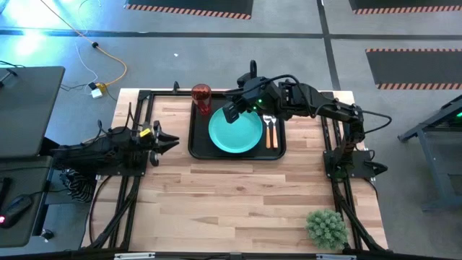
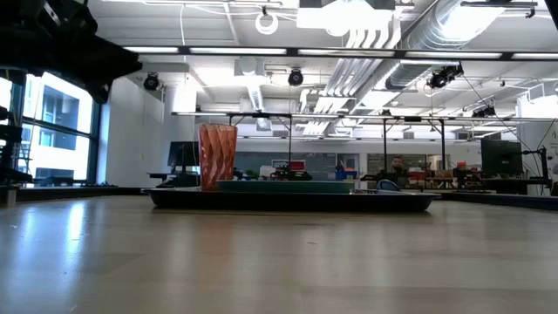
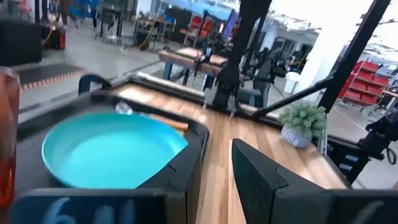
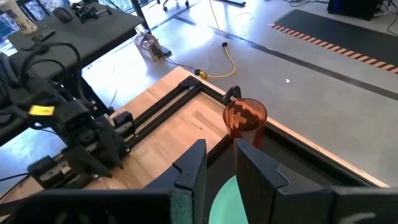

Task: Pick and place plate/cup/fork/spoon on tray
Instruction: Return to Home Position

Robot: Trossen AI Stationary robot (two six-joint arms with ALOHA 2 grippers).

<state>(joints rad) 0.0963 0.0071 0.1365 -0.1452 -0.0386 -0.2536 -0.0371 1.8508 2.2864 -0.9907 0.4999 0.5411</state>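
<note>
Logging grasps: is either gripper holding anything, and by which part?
Nothing: right gripper, over the plate, and left gripper, beside the tray, are open, empty.

The tabletop (image 1: 238, 195) is a rectangular surface of light wooden planks. A black rectangular tray (image 1: 238, 155) lies flat on it, set against the middle of the far edge and square to the tabletop's edges. A small green artificial plant (image 1: 326, 227) stands at the near right corner, well apart from the tray. Black metal frames (image 1: 136, 108) run along the left and right edges.
</note>
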